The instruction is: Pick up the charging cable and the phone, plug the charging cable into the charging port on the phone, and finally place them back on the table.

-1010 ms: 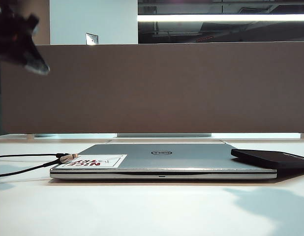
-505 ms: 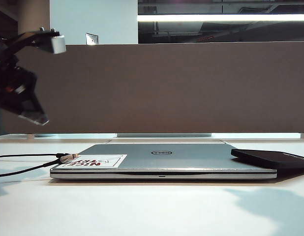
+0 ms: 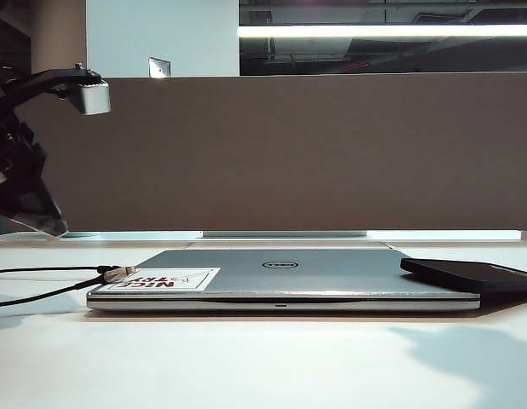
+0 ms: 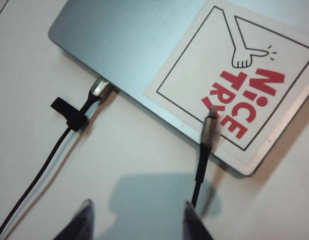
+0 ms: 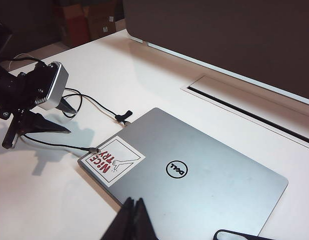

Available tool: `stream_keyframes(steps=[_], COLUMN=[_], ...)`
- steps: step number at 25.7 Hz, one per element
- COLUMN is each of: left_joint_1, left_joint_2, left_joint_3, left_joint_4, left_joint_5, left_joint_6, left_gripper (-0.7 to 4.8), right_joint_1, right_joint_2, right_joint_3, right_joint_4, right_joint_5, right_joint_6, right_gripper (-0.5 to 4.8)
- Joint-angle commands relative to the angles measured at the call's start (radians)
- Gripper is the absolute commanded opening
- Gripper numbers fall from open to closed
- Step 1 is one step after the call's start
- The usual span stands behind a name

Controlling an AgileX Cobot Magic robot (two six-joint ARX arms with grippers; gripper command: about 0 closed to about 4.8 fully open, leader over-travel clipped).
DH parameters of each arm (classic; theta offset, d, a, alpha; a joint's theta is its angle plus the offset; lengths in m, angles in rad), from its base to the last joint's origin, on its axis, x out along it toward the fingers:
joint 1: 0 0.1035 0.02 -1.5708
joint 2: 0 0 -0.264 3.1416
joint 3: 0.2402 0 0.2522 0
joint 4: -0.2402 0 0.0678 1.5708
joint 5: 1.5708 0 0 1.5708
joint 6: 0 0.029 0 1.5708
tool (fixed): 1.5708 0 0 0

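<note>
Left gripper (image 4: 136,220) hovered at exterior view's far left above the white table (image 3: 246,358), fingers half open, empty. Thin black charging cable (image 4: 209,131) with silver plug tip lay on the closed silver laptop's (image 3: 332,277) red-lettered sticker corner. Flat black phone (image 3: 468,274) rested on the laptop's right edge. Right gripper (image 5: 132,220) was closed, empty.

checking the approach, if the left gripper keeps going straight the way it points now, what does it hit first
Probably the charging cable: the left gripper is open above the table, and the cable runs past one fingertip toward the laptop corner. Depth is unclear; it might meet bare table first.
</note>
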Motion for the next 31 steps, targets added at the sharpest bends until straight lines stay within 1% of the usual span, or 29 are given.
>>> stream_keyframes(steps=[1, 7, 11, 15, 24, 31], left_joint_1=[0.0, -0.025, -0.062, -0.063, -0.063, -0.063], left_joint_2=[0.008, 0.035, 0.061, 0.095, 0.17, 0.224], left_joint_3=[-0.001, -0.002, -0.007, -0.012, -0.013, -0.013], left_joint_4=[0.016, 0.047, 0.079, 0.108, 0.119, 0.159], left_joint_5=[0.004, 0.004, 0.003, 0.004, 0.004, 0.004], left_joint_6=[0.005, 0.005, 0.004, 0.005, 0.005, 0.005], left_gripper=[2.19, 2.15, 2.14, 2.1, 2.1, 2.05], right_joint_1=[0.0, 0.0, 0.0, 0.0, 0.0, 0.0], right_joint_2=[-0.002, -0.002, -0.002, -0.002, -0.002, -0.002], right_joint_3=[0.005, 0.005, 0.005, 0.005, 0.005, 0.005], right_joint_4=[0.017, 0.017, 0.016, 0.017, 0.018, 0.018], right_joint_5=[-0.005, -0.012, -0.012, -0.012, -0.012, -0.012], right_joint_6=[0.001, 0.001, 0.001, 0.001, 0.001, 0.002], right_gripper=[-0.08, -0.08, -0.08, -0.08, -0.08, -0.08])
